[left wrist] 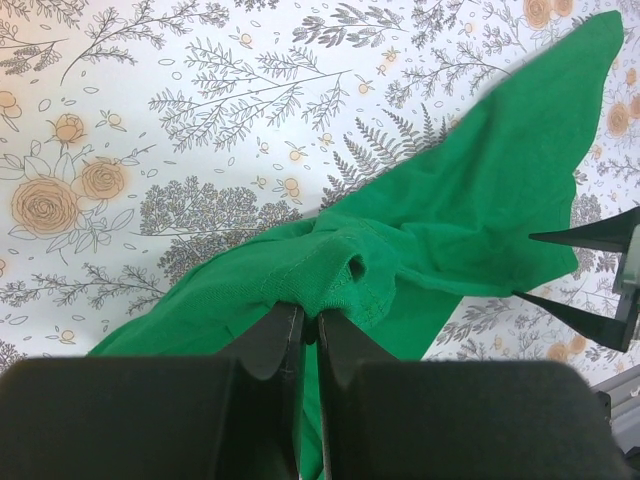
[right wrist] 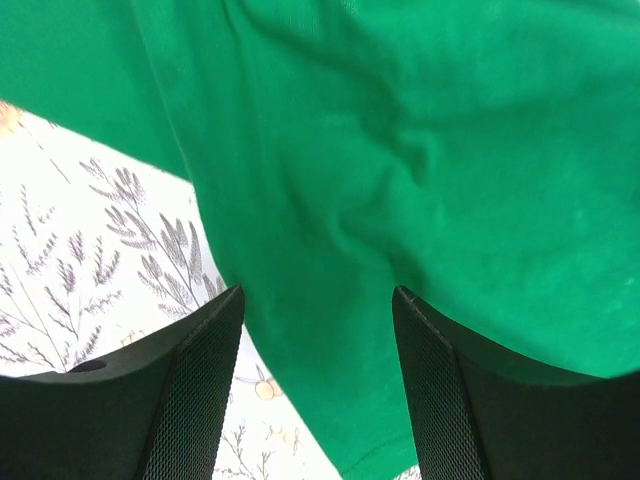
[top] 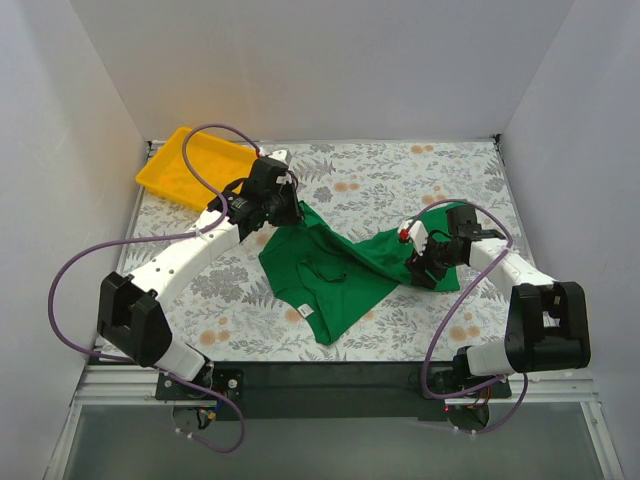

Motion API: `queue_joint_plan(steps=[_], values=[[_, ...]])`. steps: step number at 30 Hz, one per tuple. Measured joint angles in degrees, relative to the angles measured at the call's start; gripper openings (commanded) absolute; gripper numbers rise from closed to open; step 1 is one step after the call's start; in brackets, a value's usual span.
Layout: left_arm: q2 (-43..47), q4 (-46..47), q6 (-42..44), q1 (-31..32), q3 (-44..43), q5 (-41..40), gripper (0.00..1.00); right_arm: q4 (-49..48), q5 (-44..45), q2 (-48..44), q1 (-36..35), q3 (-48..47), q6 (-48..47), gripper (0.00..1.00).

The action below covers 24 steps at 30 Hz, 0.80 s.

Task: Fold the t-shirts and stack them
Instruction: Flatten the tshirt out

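One rumpled green t-shirt (top: 335,270), edge pinched in left hand (left wrist: 310,315); right hand (right wrist: 318,300) spread, perhaps touching.

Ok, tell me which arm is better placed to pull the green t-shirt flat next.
Left, probably: the left gripper is shut on a bunched edge of the green t-shirt, while the right gripper stands open over the fabric, gripping nothing.

The t-shirt (top: 330,275) is a plain bright green (one small white label shows near its lower edge). The bench (top: 400,175) is white, printed with grey fern and leaf sprigs and peach-orange roses. The tray (top: 195,165) is yellow-orange. Left arm (top: 190,255) and right arm (top: 500,262) are white with black joints, their cables (top: 213,127) purple. The left gripper (left wrist: 310,330) and right gripper (right wrist: 315,310) are black.
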<state>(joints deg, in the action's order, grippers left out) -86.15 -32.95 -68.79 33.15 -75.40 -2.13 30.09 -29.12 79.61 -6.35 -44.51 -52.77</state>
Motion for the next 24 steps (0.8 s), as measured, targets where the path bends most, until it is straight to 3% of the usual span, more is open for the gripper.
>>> queue_joint_plan(steps=[16, 22, 24], values=[[0.0, 0.0, 0.0, -0.6, 0.0, 1.4, 0.0, -0.2, 6.8, -0.5, 0.0, 3.7, -1.7, 0.62], [0.3, 0.0, 0.0, -0.8, 0.0, 1.6, 0.0, -0.6, 6.9, 0.2, 0.0, 4.2, -1.6, 0.47], [0.7, 0.2, 0.0, -0.8, 0.2, 1.6, 0.0, -1.1, 7.0, 1.1, -0.1, 4.1, -1.6, 0.32]])
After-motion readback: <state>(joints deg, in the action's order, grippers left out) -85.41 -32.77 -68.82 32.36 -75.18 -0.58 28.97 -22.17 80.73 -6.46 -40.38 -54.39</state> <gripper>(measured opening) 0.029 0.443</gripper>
